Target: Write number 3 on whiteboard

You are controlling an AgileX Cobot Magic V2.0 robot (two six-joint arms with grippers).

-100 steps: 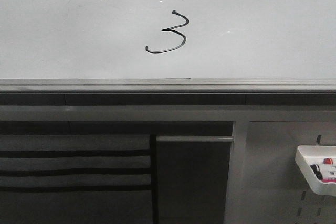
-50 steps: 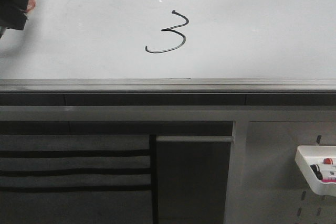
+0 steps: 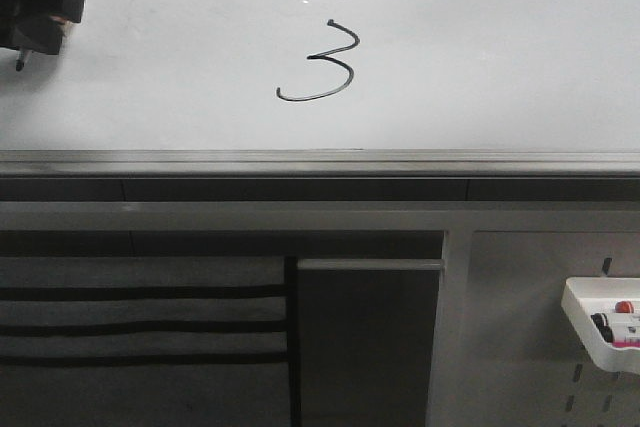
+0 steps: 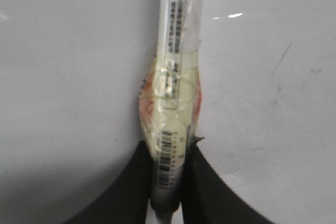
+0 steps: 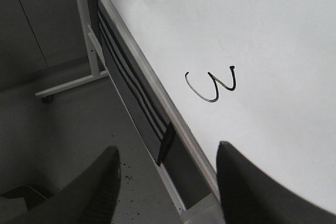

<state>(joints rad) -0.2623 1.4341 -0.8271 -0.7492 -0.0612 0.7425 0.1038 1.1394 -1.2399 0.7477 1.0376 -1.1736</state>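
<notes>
A thin black number 3 [image 3: 322, 64] with a long lower tail stands on the glossy whiteboard [image 3: 480, 67]; it also shows in the right wrist view [image 5: 212, 83]. My left gripper [image 3: 32, 19] is at the board's far left edge, well left of the digit. It is shut on a marker [image 4: 176, 82] wrapped in yellowish tape, its dark tip pointing down [image 3: 19, 64]. My right gripper [image 5: 167, 179] is open and empty, off the board, below its grey rail [image 5: 157, 90].
A grey metal rail [image 3: 320, 162] runs under the whiteboard. Below it are dark slotted panels [image 3: 140, 322]. A white tray [image 3: 605, 322] holding markers hangs on a grey perforated panel at the lower right. A wheeled stand foot [image 5: 68, 85] rests on the floor.
My left gripper with the marker has moved from above and left of the digit out to the board's far left edge and a little lower. The 3 is unchanged.
</notes>
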